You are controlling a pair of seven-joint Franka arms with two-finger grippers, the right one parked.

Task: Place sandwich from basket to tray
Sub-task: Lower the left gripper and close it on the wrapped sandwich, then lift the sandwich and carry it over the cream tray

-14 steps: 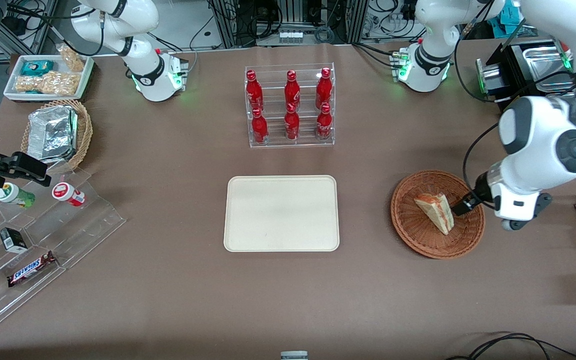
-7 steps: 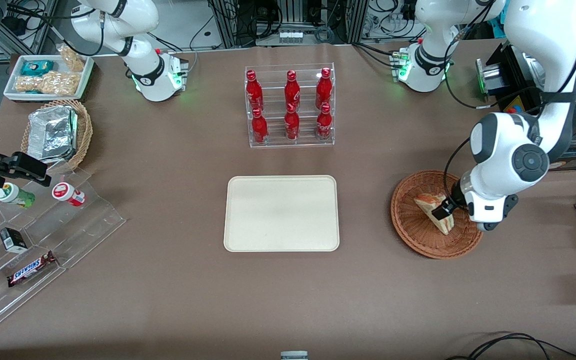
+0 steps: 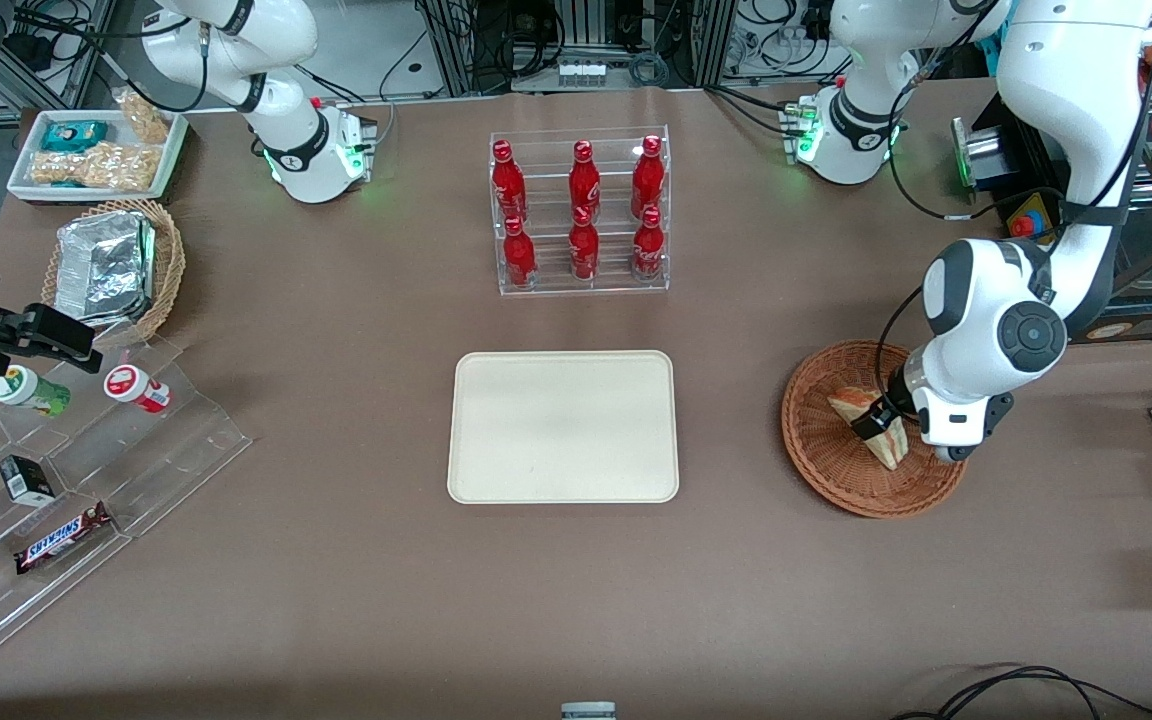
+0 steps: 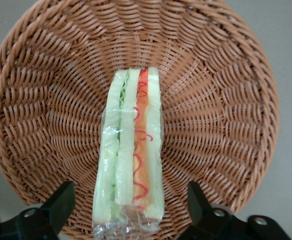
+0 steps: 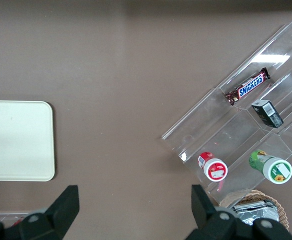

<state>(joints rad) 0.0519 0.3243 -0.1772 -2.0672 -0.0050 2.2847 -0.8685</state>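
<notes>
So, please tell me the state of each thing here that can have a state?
sandwich: wrapped, standing on edge in the basket, not lifted.
basket: holds only the sandwich.
tray: nothing on it.
pincer: open, above the basket, one finger at each side of the sandwich, not touching it.
bottles: six, upright in the clear rack.

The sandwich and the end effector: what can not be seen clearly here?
- Front view: the arm's wrist covers part of the sandwich and basket.
- Left wrist view: the end effector straddles the sandwich, fingers open; the fingertips' height above the basket is unclear.
</notes>
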